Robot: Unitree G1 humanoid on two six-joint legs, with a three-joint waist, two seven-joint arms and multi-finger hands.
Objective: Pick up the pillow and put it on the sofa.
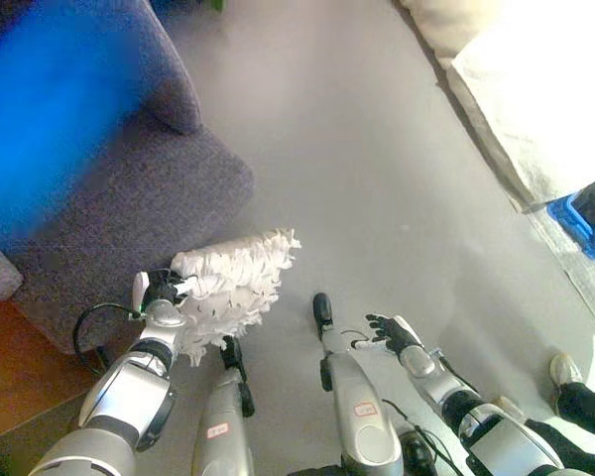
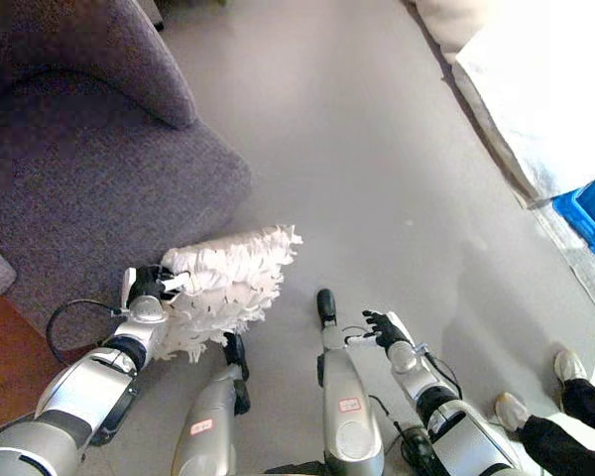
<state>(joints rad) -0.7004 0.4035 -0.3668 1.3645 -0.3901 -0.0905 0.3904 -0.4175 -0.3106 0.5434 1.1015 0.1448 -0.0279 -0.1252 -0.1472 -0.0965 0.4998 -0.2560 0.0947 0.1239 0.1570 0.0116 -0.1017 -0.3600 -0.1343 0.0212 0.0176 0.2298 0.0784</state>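
Observation:
A white, shaggy pillow [image 1: 233,283] hangs just off the front edge of the grey-purple sofa [image 1: 129,203], above the floor. My left hand [image 1: 161,292] is curled on the pillow's left end and holds it up; the same hand [image 2: 151,285] shows in the right eye view with the pillow [image 2: 228,278]. Low and right of centre, my right hand [image 1: 389,332] hovers over the floor with its fingers spread and nothing in it. The sofa seat [image 2: 89,188] lies to the left of the pillow.
Grey floor [image 1: 357,178] stretches ahead. A pale bed or mattress [image 1: 535,99] fills the upper right, with a blue bin [image 2: 590,213] beside it. A person's shoes [image 2: 565,369] and dark trouser legs show at the lower right. A reddish-brown surface [image 1: 20,367] lies at the lower left, by the sofa.

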